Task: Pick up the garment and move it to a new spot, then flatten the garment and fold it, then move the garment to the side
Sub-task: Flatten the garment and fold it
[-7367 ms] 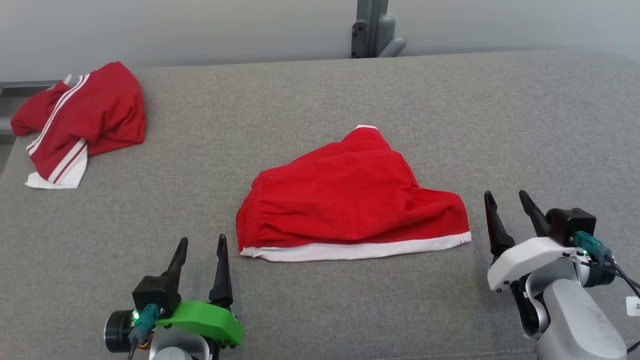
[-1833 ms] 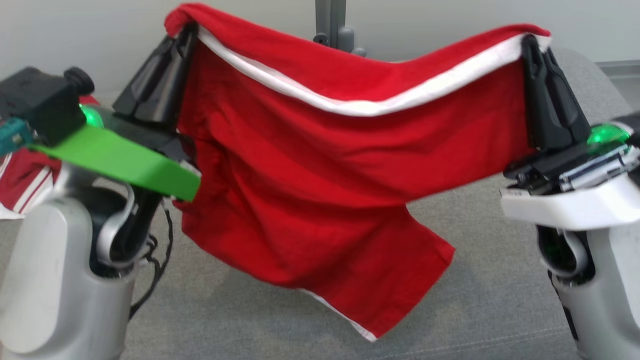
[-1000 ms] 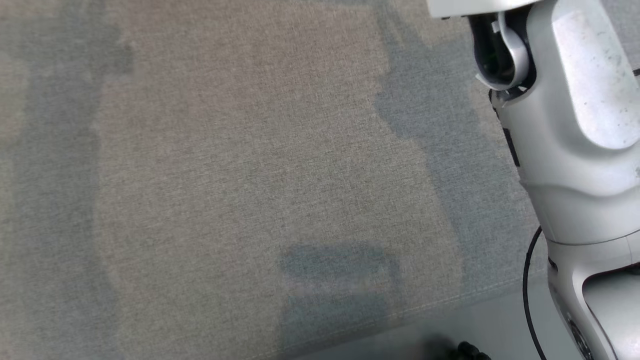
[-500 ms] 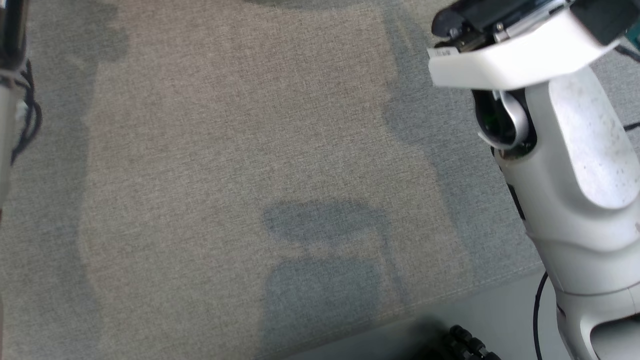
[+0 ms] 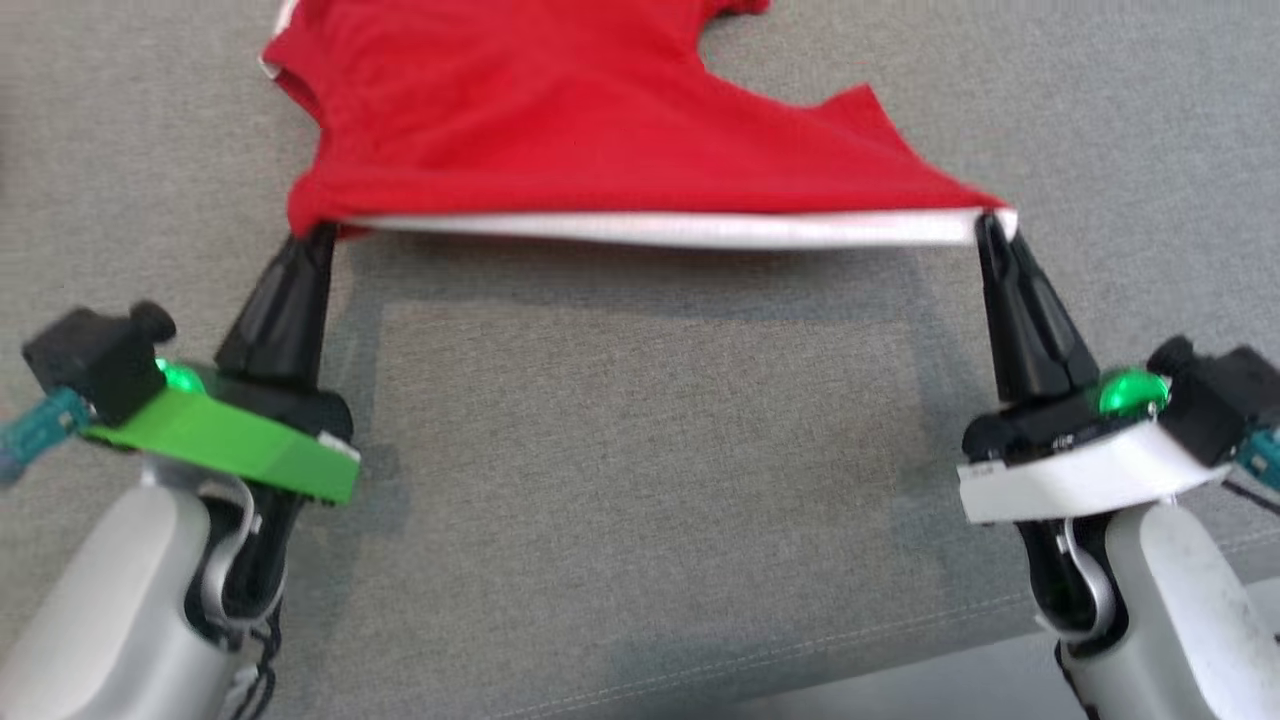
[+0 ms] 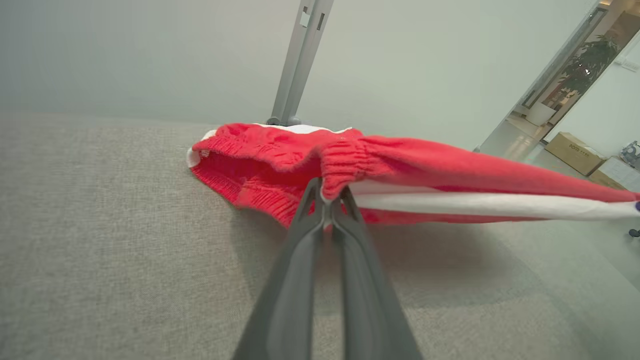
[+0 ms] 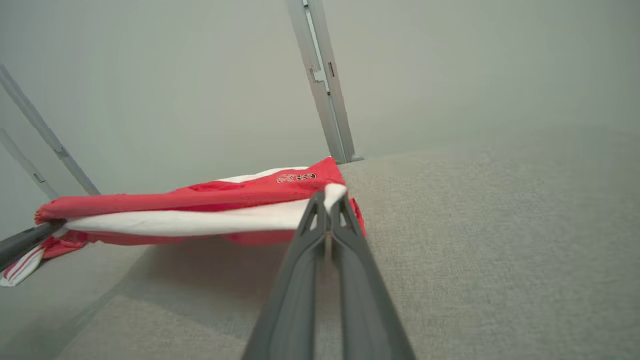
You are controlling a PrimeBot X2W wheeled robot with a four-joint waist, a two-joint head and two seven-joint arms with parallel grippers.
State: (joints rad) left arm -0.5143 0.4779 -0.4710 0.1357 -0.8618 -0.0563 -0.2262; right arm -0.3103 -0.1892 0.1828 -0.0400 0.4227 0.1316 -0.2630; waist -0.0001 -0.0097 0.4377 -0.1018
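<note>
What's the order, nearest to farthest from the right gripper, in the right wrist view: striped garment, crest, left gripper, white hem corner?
1. white hem corner: pinched in the right gripper.
2. crest: just beyond, slightly left, on the shorts.
3. left gripper: far left, at the hem's other end.
4. striped garment: lower left, past the left gripper.

**Cam layout: one high, two low**

Head view: high up, pitched steeply down at the grey surface [image 5: 640,450]. The left gripper [image 5: 318,238] is lower left, the right gripper [image 5: 990,225] lower right, and the garment [image 5: 600,120] is cropped by the top edge.
Left wrist view: low over the surface, close-up along its own fingers, facing the wall [image 6: 150,50] and the post [image 6: 300,55].
Right wrist view: same, from the opposite end.
Overlap: all three see the garment's white hem [image 5: 680,228]. Both wrist views see the post.
</note>
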